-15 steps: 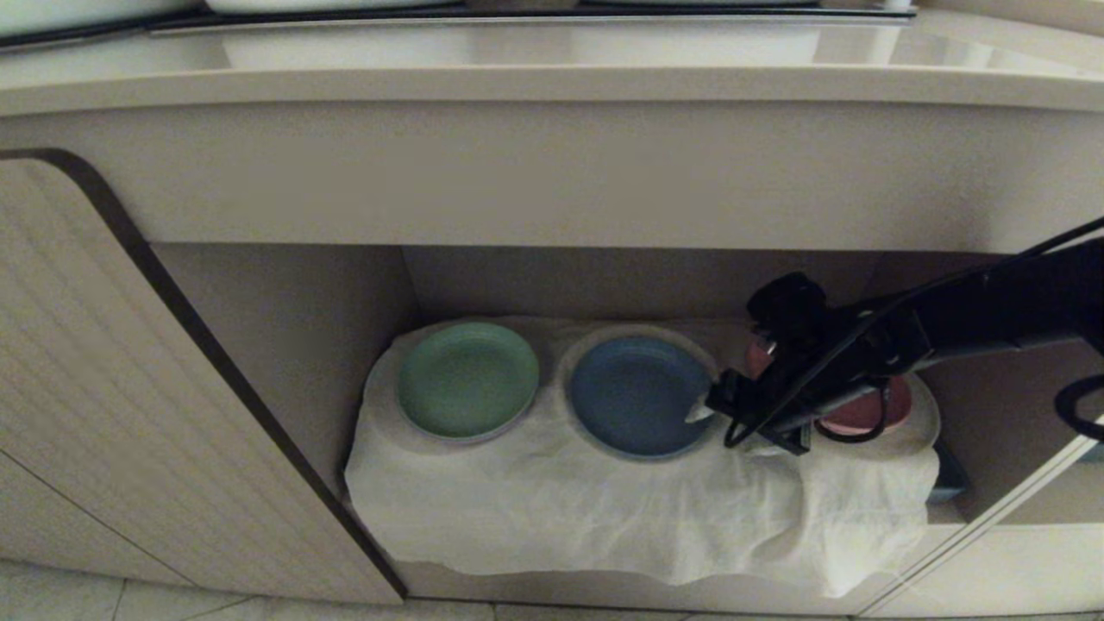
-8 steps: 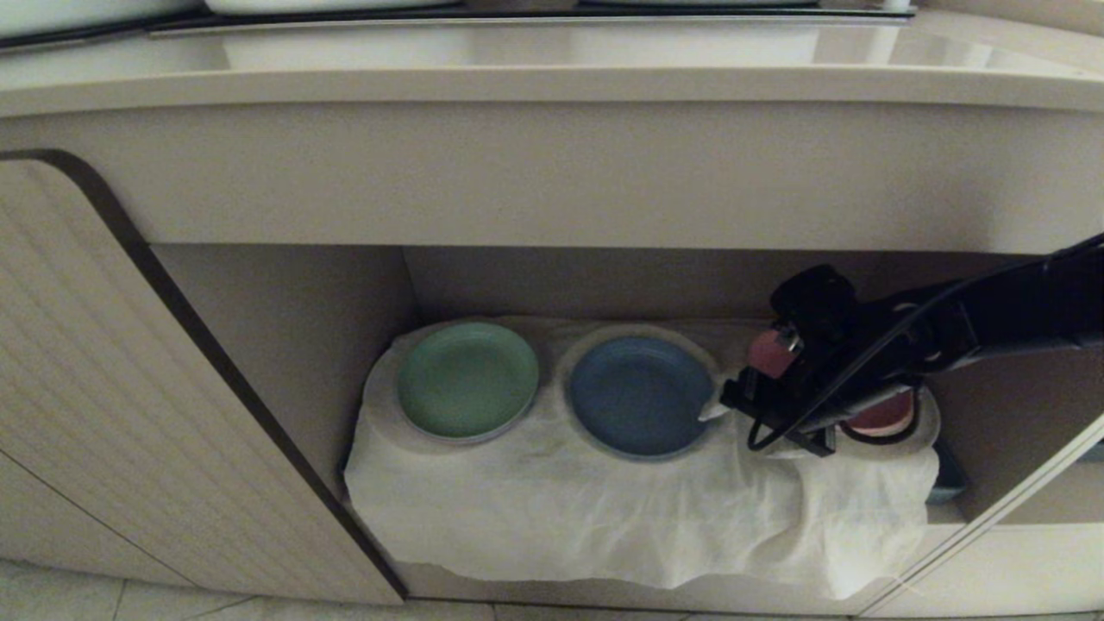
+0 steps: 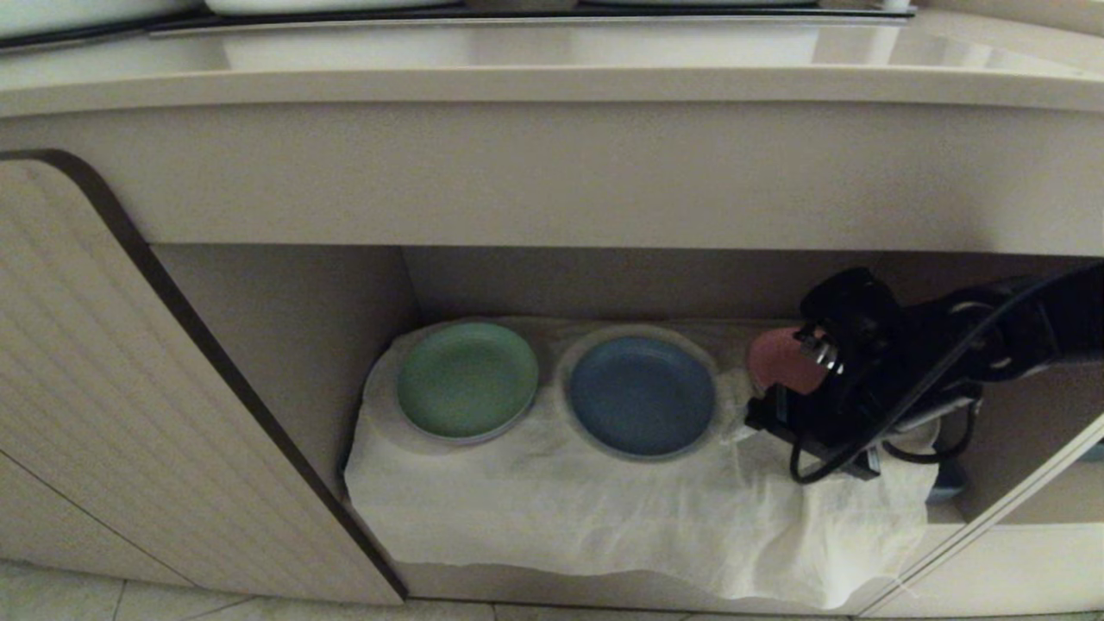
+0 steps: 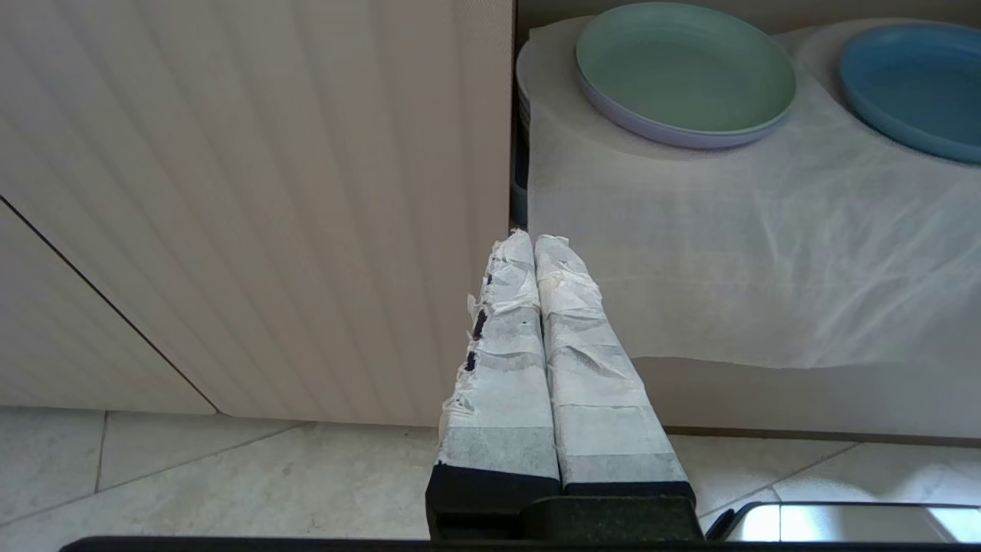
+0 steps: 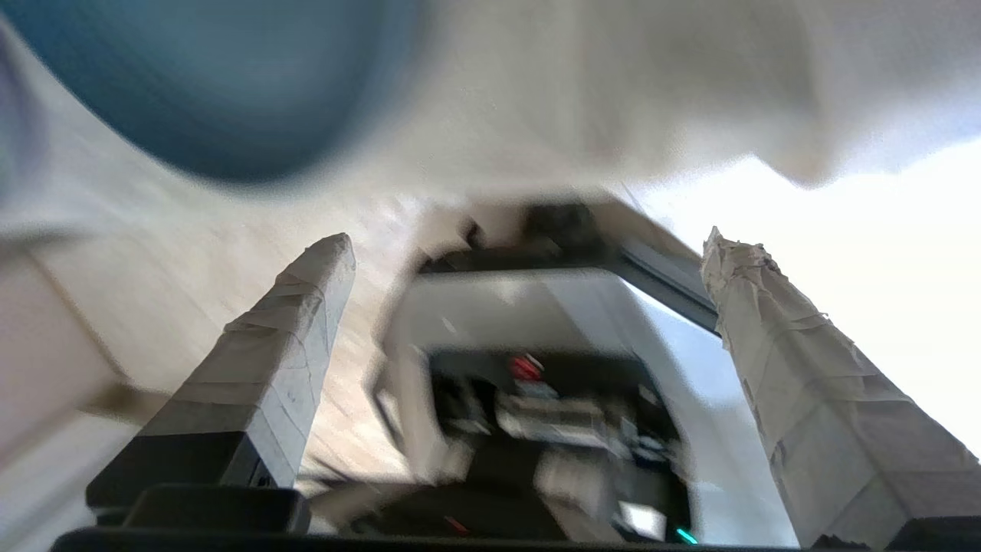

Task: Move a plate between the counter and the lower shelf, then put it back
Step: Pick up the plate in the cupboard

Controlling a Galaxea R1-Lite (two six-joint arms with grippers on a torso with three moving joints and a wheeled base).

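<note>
We see the plate (image 3: pixel 642 395) lying flat on the white cloth (image 3: pixel 604 509) in the middle of the lower shelf (image 3: pixel 285 328), between the green plate (image 3: pixel 467 379) and the pink plate (image 3: pixel 780 360). The right gripper (image 3: pixel 749 427) (jaws spread wide, empty) hangs just beside its right rim. The left gripper (image 4: pixel 529 244) sits closed outside the shelf.

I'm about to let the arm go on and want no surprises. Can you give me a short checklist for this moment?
1. The plate lies flat on the white cloth in the lower shelf: ok.
2. Right gripper open and empty: ok.
3. Right gripper clear of the plate: ok.
4. Pink plate undisturbed: cannot tell, arm covers it.
5. Left gripper shut, parked outside the shelf: ok.
</note>
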